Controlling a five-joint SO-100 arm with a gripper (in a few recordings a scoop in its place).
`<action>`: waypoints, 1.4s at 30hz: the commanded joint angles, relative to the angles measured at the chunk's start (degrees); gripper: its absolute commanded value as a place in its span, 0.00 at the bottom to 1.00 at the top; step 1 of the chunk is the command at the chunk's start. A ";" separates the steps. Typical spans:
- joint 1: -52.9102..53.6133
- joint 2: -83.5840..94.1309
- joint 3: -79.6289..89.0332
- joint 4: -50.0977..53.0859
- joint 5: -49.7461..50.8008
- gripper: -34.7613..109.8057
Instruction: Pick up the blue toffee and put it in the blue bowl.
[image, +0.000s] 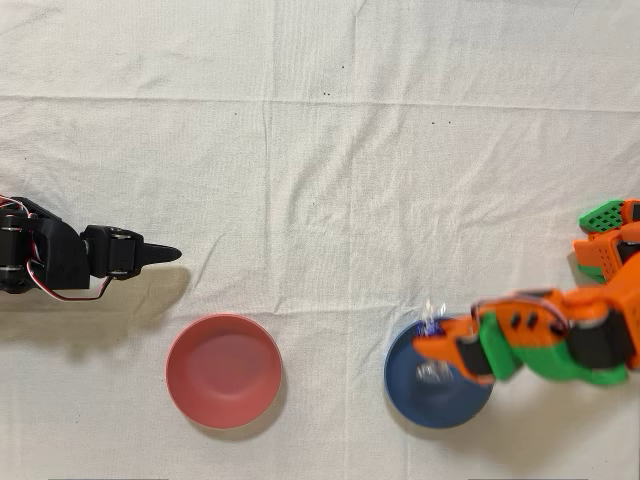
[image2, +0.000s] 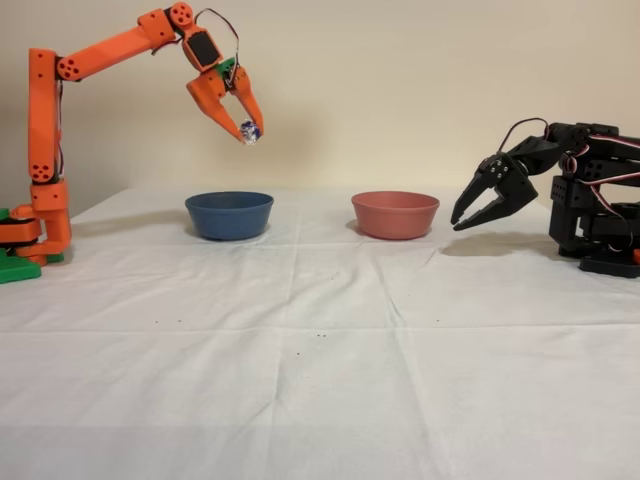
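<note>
From above I see my end effector (image: 432, 338) at lower right, pinching the blue toffee (image: 431, 325) over the blue bowl's (image: 420, 405) upper rim. A pink bowl (image: 223, 370) sits lower left of centre on the cloth-covered surface (image: 320, 150).

No legible txt or labels.

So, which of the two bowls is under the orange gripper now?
The blue bowl. The gripper hangs above it, shut on the blue toffee. The pink-red bowl stands apart, nearer the idle black arm.
</note>
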 joint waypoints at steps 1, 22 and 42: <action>-5.54 -1.32 -7.12 1.58 0.79 0.33; -11.87 -14.59 -0.18 -4.04 6.33 0.33; -11.95 -12.92 3.87 -1.41 10.28 0.65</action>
